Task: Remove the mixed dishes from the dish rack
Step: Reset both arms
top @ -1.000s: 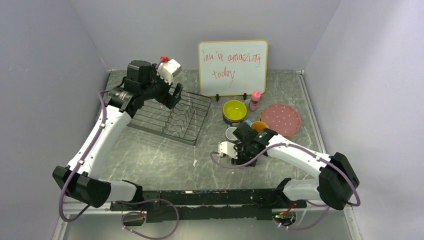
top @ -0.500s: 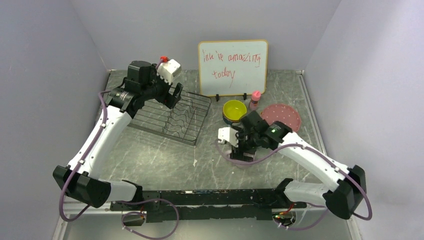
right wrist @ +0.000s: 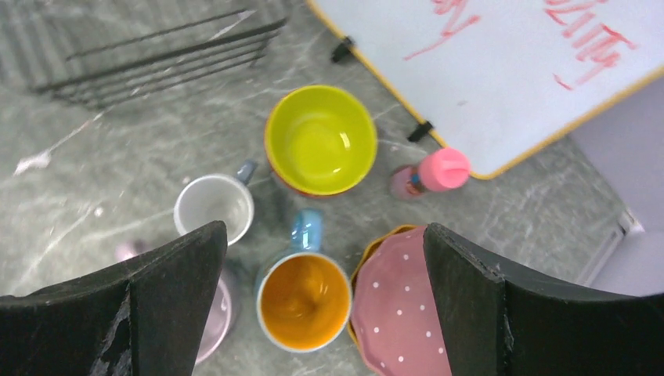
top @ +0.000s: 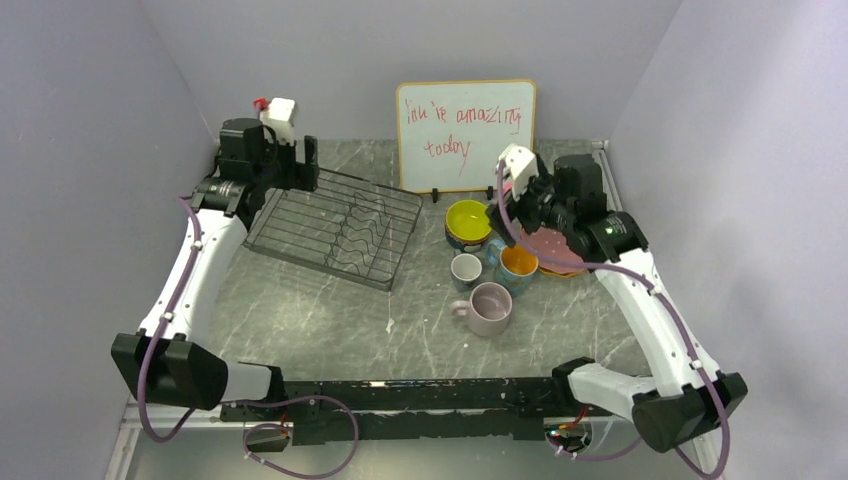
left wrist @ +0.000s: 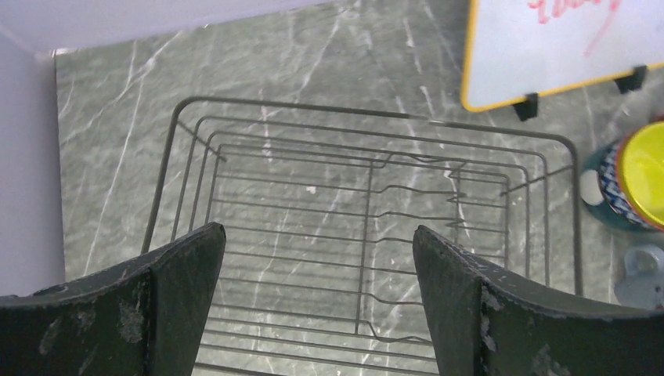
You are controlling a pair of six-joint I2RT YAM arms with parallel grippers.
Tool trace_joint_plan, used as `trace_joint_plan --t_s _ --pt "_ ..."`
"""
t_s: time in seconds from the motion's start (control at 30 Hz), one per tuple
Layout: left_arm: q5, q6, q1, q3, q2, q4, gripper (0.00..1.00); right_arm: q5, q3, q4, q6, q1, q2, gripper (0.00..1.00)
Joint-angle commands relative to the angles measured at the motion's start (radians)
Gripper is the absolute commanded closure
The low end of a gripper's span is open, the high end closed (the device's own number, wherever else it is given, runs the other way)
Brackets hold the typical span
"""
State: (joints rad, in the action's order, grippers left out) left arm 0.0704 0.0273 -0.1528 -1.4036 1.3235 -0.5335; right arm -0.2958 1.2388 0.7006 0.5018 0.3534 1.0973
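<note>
The black wire dish rack point(top: 330, 232) point(left wrist: 368, 227) lies at the table's left with nothing in it. My left gripper point(top: 305, 170) point(left wrist: 319, 233) hangs open above its far left corner. All the dishes stand right of the rack: a yellow bowl point(top: 469, 218) point(right wrist: 321, 139) nested in a blue-patterned bowl point(left wrist: 607, 188), a small grey cup point(top: 466, 268) point(right wrist: 213, 206), a blue mug with orange inside point(top: 518, 262) point(right wrist: 304, 300), a lilac mug point(top: 490, 307), and a pink speckled plate point(top: 555, 248) point(right wrist: 399, 305) on an orange-yellow one. My right gripper point(top: 527, 205) point(right wrist: 325, 233) is open and empty, high above them.
A white board with red writing point(top: 465, 135) point(right wrist: 501, 70) stands at the back. A small pink bottle point(right wrist: 431, 172) sits between it and the plates. Lilac walls close in on three sides.
My right gripper opened, left the lilac mug standing on the table, and rose back toward the board. The left arm pulled back toward the rack's far left corner.
</note>
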Motion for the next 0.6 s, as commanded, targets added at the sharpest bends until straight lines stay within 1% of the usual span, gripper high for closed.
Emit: trace_joint_plan --t_s 0.0,0.1,0.23,0.33,0.4,0.5,0.57 --pt "-0.054 -0.116 0.055 0.047 -0.048 0.084 0.05 0.111 0.078 -0.153 -0.227 -0.078 0.071 0.01" --pt "-0.051 -0.135 0.086 0.070 -0.076 0.098 0.05 0.141 0.089 -0.212 -0.324 -0.143 0.095 0.01" --pt "0.024 -0.138 0.111 0.090 -0.109 0.102 0.05 0.200 0.066 -0.302 -0.424 -0.201 0.092 0.01" --pt "0.068 -0.127 0.118 0.110 -0.135 0.110 0.05 0.284 -0.018 -0.411 -0.472 -0.206 0.041 0.01" --pt "0.077 -0.124 0.120 0.123 -0.148 0.110 0.05 0.345 -0.104 -0.501 -0.480 -0.209 -0.016 0.01" --pt "0.085 -0.133 0.127 0.159 -0.174 0.125 0.05 0.350 -0.214 -0.601 -0.459 -0.209 -0.106 0.01" --pt "0.113 -0.139 0.138 0.180 -0.190 0.136 0.05 0.334 -0.239 -0.611 -0.446 -0.210 -0.127 0.01"
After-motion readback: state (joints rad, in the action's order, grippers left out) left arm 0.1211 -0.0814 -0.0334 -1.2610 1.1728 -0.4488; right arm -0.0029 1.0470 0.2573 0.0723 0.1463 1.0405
